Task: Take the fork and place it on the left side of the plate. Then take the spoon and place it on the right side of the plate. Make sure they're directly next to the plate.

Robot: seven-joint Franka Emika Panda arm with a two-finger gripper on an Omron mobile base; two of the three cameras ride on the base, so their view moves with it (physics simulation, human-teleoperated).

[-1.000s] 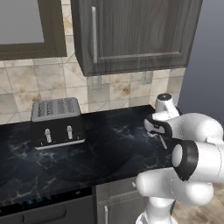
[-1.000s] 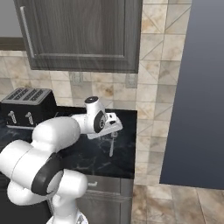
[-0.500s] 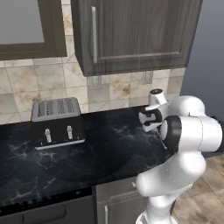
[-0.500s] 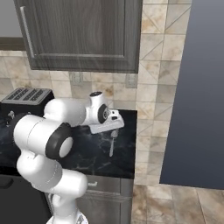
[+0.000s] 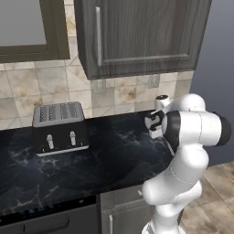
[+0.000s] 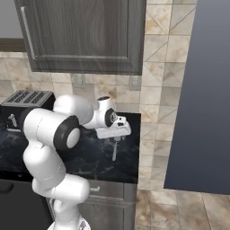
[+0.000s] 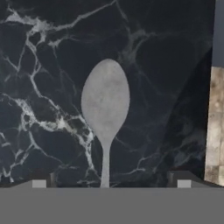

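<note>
Open-fingered gripper [image 7: 109,183] above the spoon [image 7: 105,105]; its thin handle may slip from closing fingers on the counter [image 7: 43,52].

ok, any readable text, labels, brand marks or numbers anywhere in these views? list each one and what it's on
None readable in any view.
toaster: two front knobs, no legible markings; too small to tell whether there is a dial scale.
spoon: plain metal, no stamp visible.
upper cabinet, tile backsplash and black marble counter: no signs or labels.
</note>
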